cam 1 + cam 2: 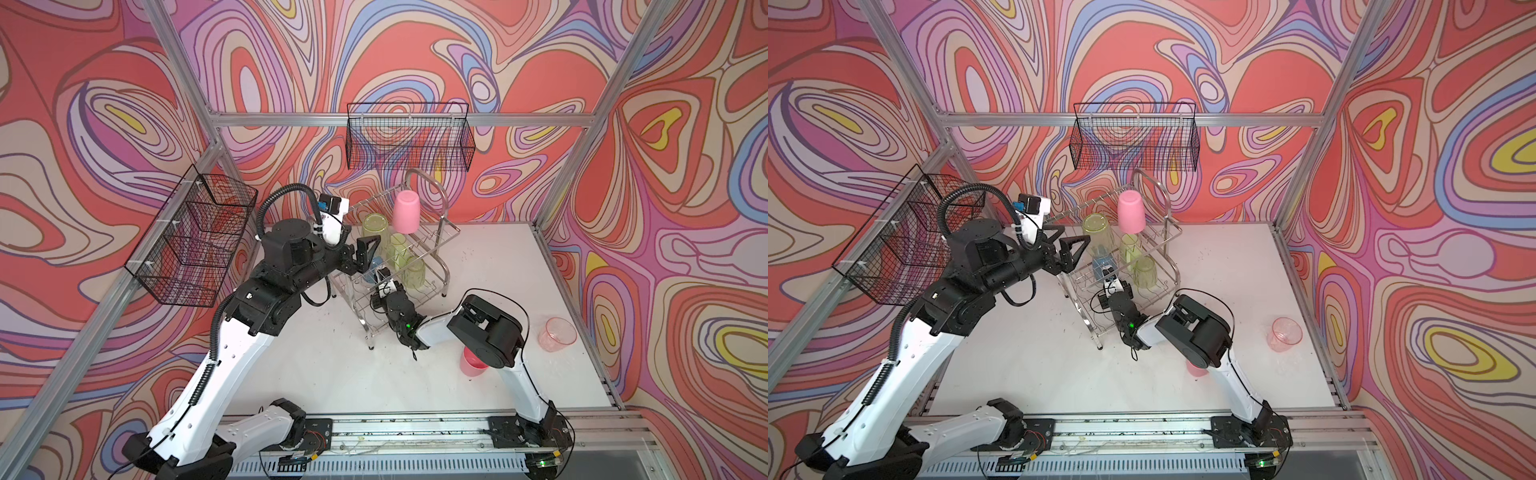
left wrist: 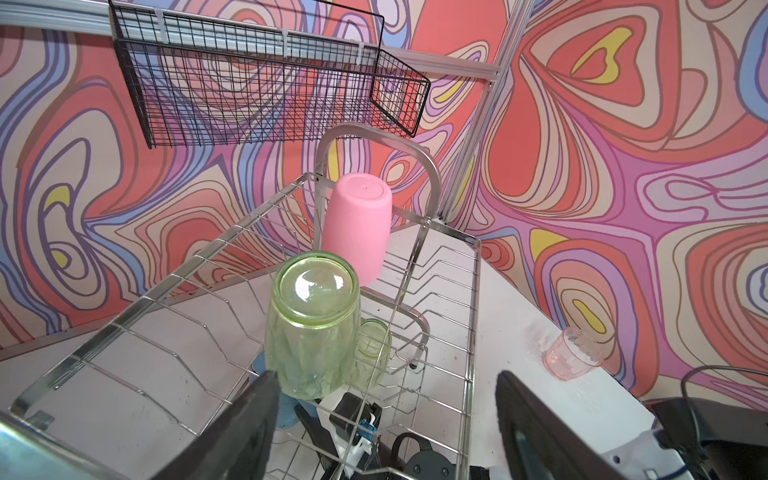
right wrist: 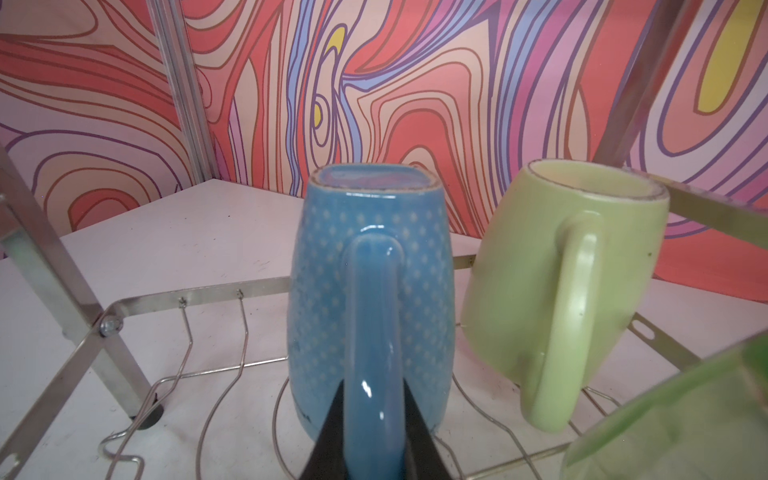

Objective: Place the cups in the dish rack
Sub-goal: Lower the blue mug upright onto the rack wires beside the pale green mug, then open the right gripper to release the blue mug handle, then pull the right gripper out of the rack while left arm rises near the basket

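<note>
The white worktop (image 1: 332, 374) is flecked with small dark specks. The dish rack (image 2: 435, 195) stands on its legs toward the rear, left of centre. A clear pinkish cup (image 1: 557, 334) stands upright, mouth up, near the right edge and well apart from the rack. A pink tumbler (image 1: 471, 365) sits nearer the front, only partly visible in both top views.

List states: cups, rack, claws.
blue mug: inverted, lower tier
pale-green mug: inverted, tilted, lower tier
pink tumbler: inverted, upper tier
clear green cup: inverted, upper tier
second clear green cup: lower tier
pinkish cup: upright on table
second pink tumbler: on table, half hidden
dish rack: standing
left claw: open, empty
right claw: shut on blue mug's handle
</note>
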Controlling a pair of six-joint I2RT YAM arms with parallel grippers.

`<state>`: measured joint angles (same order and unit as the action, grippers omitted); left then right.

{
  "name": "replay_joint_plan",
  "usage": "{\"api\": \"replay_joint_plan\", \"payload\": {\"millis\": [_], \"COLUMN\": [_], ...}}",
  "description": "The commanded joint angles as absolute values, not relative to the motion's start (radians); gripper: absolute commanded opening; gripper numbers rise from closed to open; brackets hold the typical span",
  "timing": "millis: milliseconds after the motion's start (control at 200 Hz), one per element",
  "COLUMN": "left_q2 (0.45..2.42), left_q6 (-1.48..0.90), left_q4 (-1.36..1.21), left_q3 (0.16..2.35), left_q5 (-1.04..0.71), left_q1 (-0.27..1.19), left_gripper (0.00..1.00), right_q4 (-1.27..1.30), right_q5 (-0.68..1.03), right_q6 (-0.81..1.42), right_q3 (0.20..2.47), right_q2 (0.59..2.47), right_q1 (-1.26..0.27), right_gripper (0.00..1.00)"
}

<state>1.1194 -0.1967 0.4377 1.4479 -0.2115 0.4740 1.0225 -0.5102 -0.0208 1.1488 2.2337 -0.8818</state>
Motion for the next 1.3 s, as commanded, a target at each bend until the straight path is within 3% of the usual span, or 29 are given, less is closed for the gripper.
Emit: {"api": "replay_joint_plan", "payload": {"millis": [0, 235, 571, 927, 1297], "left_q2": [1.123, 1.11, 1.094, 1.07, 1.077], "left_q6": [-0.225, -0.239, -0.256, -0.261, -0.3], "left_q4": [0.468, 0.451, 0.433, 0.408, 0.381], "left_q3": [1.416, 1.404, 1.388, 1.361, 1.339], "left_q5": [-0.228, -0.25, -0.273, -0.249, -0.249], "left_q1": [0.45, 0.427, 0.395, 0.32, 0.231], "left_gripper": [0.84, 0.84, 0.84, 0.86, 0.86], "right_q4": [1.059, 1.038, 1.012, 0.998, 1.011], "right_q5": [-0.532, -0.528, -0.509, -0.496, -0.494], "right_q6": [-0.025, -0.024, -0.012, -0.013, -0.014], "right_q3": [1.184, 1.192, 1.166, 1.105, 1.038], "right_q2": [2.256, 2.268, 2.219, 2.147, 2.087], "right_q1": [-0.875, -0.874, -0.874, -0.897, -0.931], "right_gripper": [0.09, 0.28, 0.63, 0.76, 0.81]}}
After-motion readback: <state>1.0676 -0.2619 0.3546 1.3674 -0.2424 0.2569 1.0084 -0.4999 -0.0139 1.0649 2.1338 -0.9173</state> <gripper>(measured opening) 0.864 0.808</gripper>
